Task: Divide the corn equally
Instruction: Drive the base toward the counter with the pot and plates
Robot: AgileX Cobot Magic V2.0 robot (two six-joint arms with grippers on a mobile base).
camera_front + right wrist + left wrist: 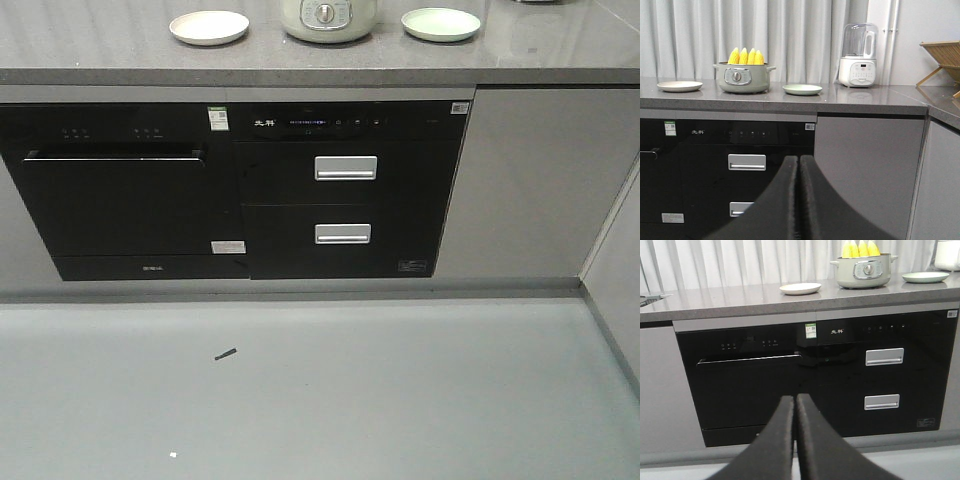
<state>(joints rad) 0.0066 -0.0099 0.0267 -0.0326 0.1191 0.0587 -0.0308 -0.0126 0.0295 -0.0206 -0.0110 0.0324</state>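
Corn (746,56), four yellow cobs, stood upright in the pale green pot (742,79) on the grey counter (855,97), between a cream plate (679,86) and a green plate (802,89). Left gripper (794,399) and right gripper (799,159) hung below counter height facing the black appliances (755,390), each with fingers pressed together, holding nothing.

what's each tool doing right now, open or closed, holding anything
left tool: closed, holding nothing
right tool: closed, holding nothing
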